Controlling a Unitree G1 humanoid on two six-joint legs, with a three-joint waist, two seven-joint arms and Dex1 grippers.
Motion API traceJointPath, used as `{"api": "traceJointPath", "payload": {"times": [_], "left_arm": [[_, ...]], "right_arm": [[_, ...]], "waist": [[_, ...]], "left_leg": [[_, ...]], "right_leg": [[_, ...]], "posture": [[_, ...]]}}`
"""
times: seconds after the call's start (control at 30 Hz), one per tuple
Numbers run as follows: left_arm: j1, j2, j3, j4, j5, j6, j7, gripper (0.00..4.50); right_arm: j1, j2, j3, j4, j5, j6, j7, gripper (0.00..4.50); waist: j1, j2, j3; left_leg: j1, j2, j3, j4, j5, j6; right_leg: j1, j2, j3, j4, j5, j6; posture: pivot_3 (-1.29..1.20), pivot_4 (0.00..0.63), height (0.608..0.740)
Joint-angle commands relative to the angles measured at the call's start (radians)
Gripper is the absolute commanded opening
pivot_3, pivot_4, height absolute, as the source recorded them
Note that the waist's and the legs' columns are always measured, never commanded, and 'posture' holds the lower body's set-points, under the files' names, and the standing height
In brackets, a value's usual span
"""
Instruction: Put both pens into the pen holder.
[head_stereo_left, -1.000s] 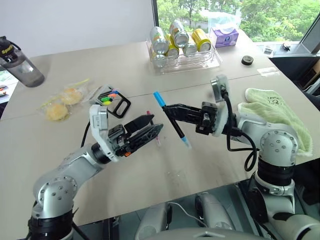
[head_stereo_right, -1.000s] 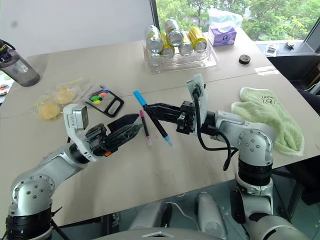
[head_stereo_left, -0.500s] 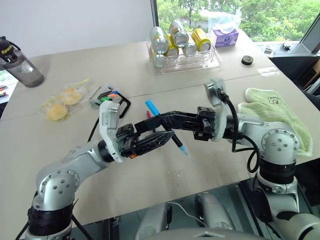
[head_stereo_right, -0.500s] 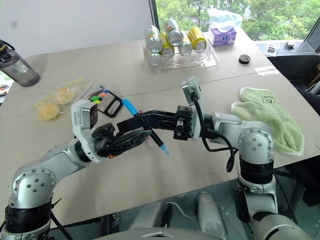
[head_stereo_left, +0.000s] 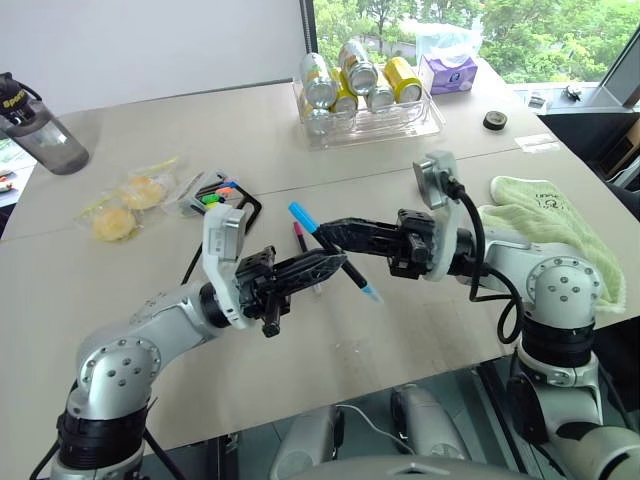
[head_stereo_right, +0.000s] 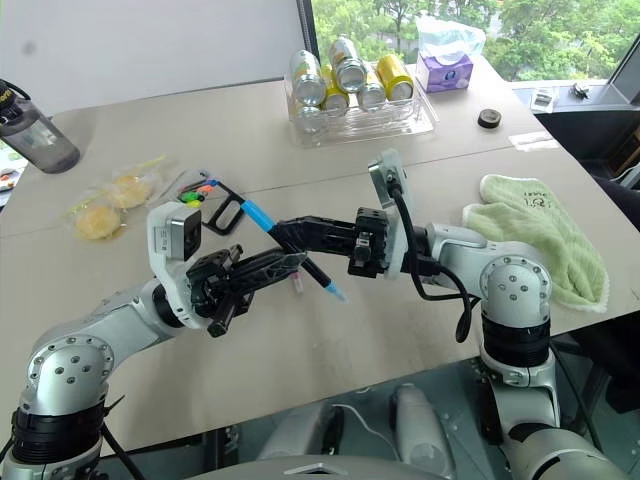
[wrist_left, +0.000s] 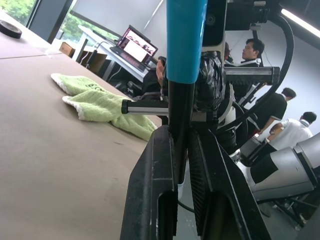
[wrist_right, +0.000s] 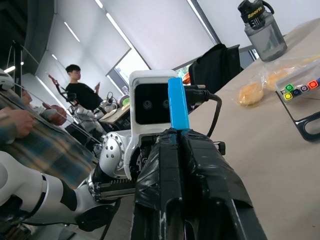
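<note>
the blue-capped pen (head_stereo_left: 330, 245) hangs tilted in the air above the desk (head_stereo_left: 420, 300), gripped by both pincers, capped end toward the pen holder (head_stereo_left: 225, 203). the pink-capped pen (head_stereo_left: 299, 236) lies flat on the desk near the holder, which holds bright markers.

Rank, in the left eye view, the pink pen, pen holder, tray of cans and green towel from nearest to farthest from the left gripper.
1. Pink pen, on the table just behind the left gripper.
2. Pen holder, farther back on its left.
3. Tray of cans and green towel: too close to call.
</note>
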Motion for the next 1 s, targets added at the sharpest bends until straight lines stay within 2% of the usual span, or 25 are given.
{"api": "traceJointPath", "payload": {"times": [0.03, 0.07, 0.1, 0.13, 0.23, 0.27, 0.33, 0.43, 0.57, 0.7, 0.8, 1.0], "left_arm": [[-0.011, 0.009, -0.003, -0.032, -0.008, -0.006, -0.007, 0.01], [-0.012, 0.010, -0.004, -0.032, -0.001, -0.007, -0.007, 0.01], [-0.013, 0.013, -0.006, -0.035, 0.021, -0.014, -0.008, 0.00], [-0.015, 0.016, -0.008, -0.036, 0.040, -0.021, -0.009, 0.00], [-0.021, 0.034, -0.009, -0.041, 0.109, -0.042, -0.018, 0.00], [-0.026, 0.054, -0.018, -0.042, 0.173, -0.059, -0.018, 0.00], [-0.050, 0.089, -0.033, -0.033, 0.300, -0.099, -0.003, 0.00], [-0.106, 0.083, -0.039, -0.003, 0.453, -0.192, 0.027, 0.00], [-0.195, 0.185, -0.187, 0.101, 0.966, -0.481, 0.082, 0.00], [-0.249, 0.228, -0.290, 0.185, 1.306, -0.637, 0.190, 0.00], [-0.257, 0.241, -0.324, 0.186, 1.543, -0.639, 0.303, 0.00], [-0.255, 0.206, -0.368, 0.153, 1.766, -0.621, 0.330, 0.00]], "right_arm": [[-0.006, -0.002, 0.019, -0.023, 0.045, -0.014, -0.003, 0.00], [-0.005, -0.004, 0.020, -0.023, 0.049, -0.017, -0.004, 0.00], [-0.002, -0.009, 0.019, -0.023, 0.053, -0.019, -0.003, 0.59], [0.000, -0.015, 0.020, -0.026, 0.051, -0.023, -0.002, 0.78], [0.015, -0.060, 0.002, -0.033, 0.008, -0.050, -0.005, 2.21], [0.032, -0.101, -0.017, -0.039, -0.015, -0.070, 0.018, 2.67], [0.077, -0.206, -0.049, -0.051, -0.097, -0.129, 0.080, 2.67], [0.166, -0.360, -0.039, -0.066, -0.272, -0.302, 0.245, 2.67], [0.265, -0.503, -0.076, -0.028, -0.416, -0.503, 0.438, 2.67], [0.266, -0.523, -0.102, 0.026, -0.469, -0.626, 0.516, 2.67], [0.251, -0.518, -0.119, 0.065, -0.497, -0.688, 0.539, 2.67], [0.211, -0.490, -0.110, 0.110, -0.516, -0.762, 0.571, 2.67]], "waist": [[0.000, 0.000, 0.000], [0.000, 0.000, 0.000], [0.000, 0.000, 0.000], [0.000, 0.000, 0.000], [0.002, 0.000, 0.000], [0.002, 0.000, 0.000], [0.011, 0.000, 0.000], [0.028, 0.000, 0.000], [0.028, -0.001, 0.001], [0.022, -0.001, 0.001], [0.025, -0.001, 0.002], [0.030, -0.002, 0.002]], "left_leg": [[0.000, 0.000, 0.000, 0.000, 0.000, 0.000], [0.000, 0.000, 0.000, 0.000, 0.000, 0.000], [0.000, 0.000, 0.000, 0.000, 0.000, 0.000], [0.000, 0.000, 0.000, 0.000, 0.000, 0.000], [0.000, 0.000, 0.000, 0.000, 0.000, 0.000], [0.000, 0.000, 0.000, 0.000, 0.000, 0.000], [-0.001, 0.000, 0.000, 0.000, 0.000, 0.000], [-0.002, -0.001, 0.000, 0.000, 0.000, 0.000], [-0.002, 0.000, 0.000, 0.000, 0.000, 0.000], [0.000, 0.000, 0.004, -0.001, 0.000, 0.000], [-0.001, 0.001, 0.004, -0.001, 0.000, 0.001], [-0.008, 0.000, 0.002, 0.000, 0.000, 0.001]], "right_leg": [[0.000, 0.000, 0.000, 0.000, 0.000, 0.000], [0.000, 0.000, 0.000, 0.000, 0.000, 0.000], [0.000, 0.000, 0.000, 0.000, 0.000, 0.000], [0.000, 0.000, 0.000, 0.000, 0.000, 0.000], [0.000, 0.000, 0.000, 0.000, 0.000, 0.000], [0.000, 0.000, 0.000, 0.000, 0.000, 0.000], [0.000, 0.000, -0.001, -0.001, 0.000, 0.000], [0.000, 0.000, -0.001, -0.002, 0.000, 0.000], [0.000, 0.000, -0.002, -0.002, 0.000, 0.000], [0.000, 0.000, 0.003, -0.002, 0.000, 0.000], [0.000, 0.000, 0.003, -0.002, 0.000, 0.000], [-0.006, 0.000, 0.001, -0.002, 0.000, 0.000]], "posture": [[0.00, 0.150, 0.739], [0.00, 0.150, 0.739], [0.00, 0.150, 0.739], [0.00, 0.150, 0.739], [0.00, 0.150, 0.739], [0.00, 0.150, 0.739], [0.00, 0.150, 0.739], [0.00, 0.150, 0.739], [0.00, 0.150, 0.739], [0.00, 0.150, 0.739], [0.00, 0.150, 0.739], [0.00, 0.150, 0.739]]}}
